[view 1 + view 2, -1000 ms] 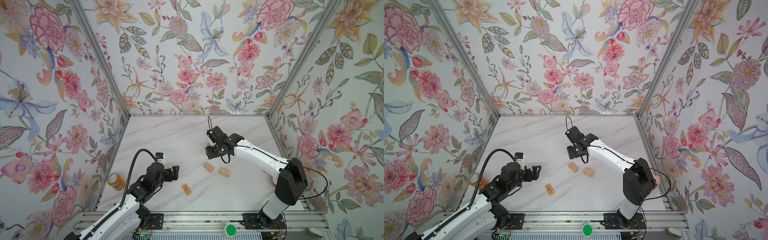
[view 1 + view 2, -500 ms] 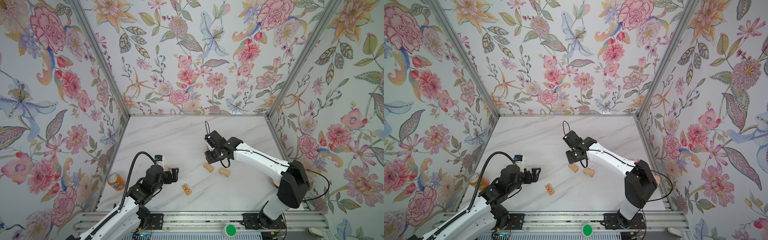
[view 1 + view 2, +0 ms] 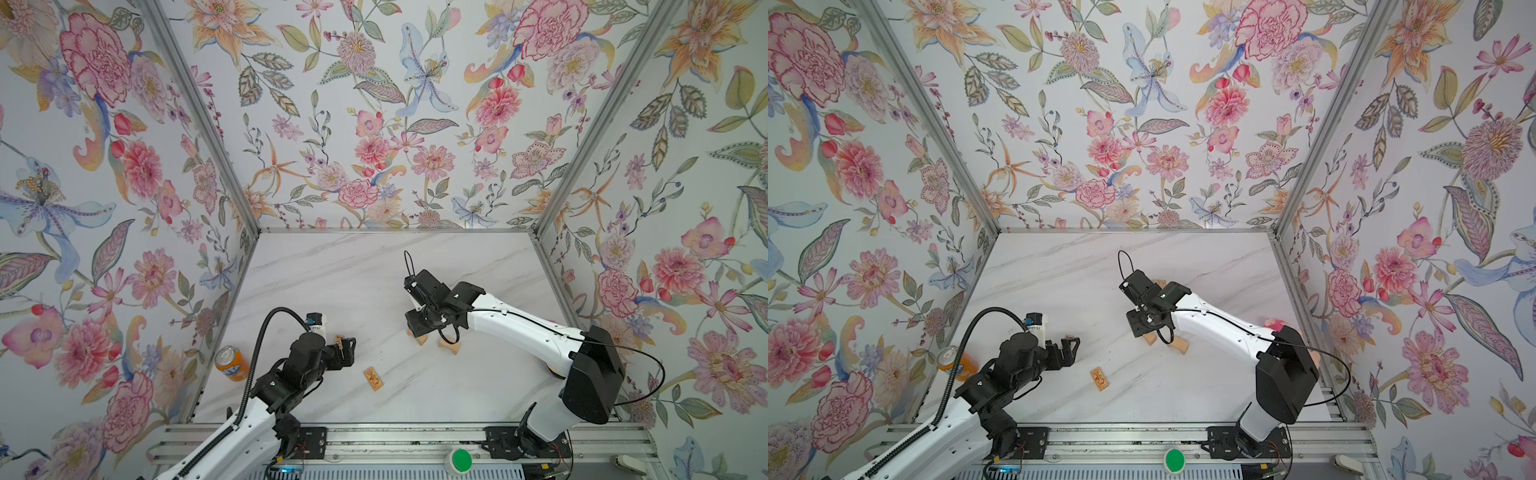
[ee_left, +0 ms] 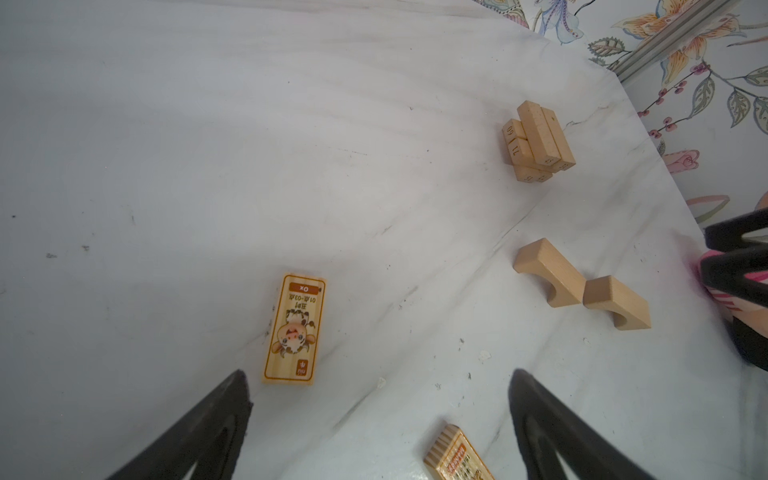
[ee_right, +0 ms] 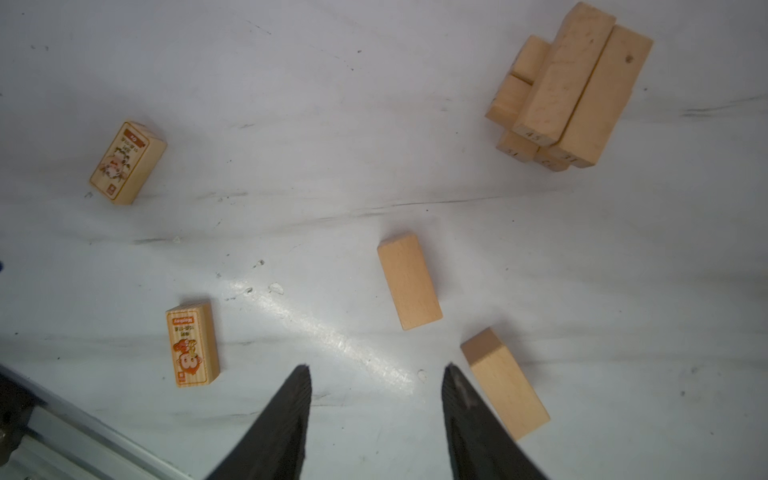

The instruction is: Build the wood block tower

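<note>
1. Tan wood tower (image 5: 569, 87): oblong bricks in crossed layers with numbers stamped on the ends. It stands on the white marbled tabletop (image 5: 291, 83), well beyond the right claw (image 5: 378, 370). In the top views the right arm hides nearly all of it.
2. Plain block (image 5: 409, 282) and second plain block (image 5: 505, 384) lie flat and apart. The left wrist view shows arched cut-outs in them.
3. Ox-print block (image 4: 295, 328) lies flat, print up. Monkey-print block (image 5: 192, 343) shows between the left claw's fingers, cut off by the frame edge.
4. Left claw (image 4: 379, 374): wide, gripping nothing. Right claw: narrower, with only bare tabletop in the gap.
5. Orange can (image 3: 232, 363) stands by the left wall.
</note>
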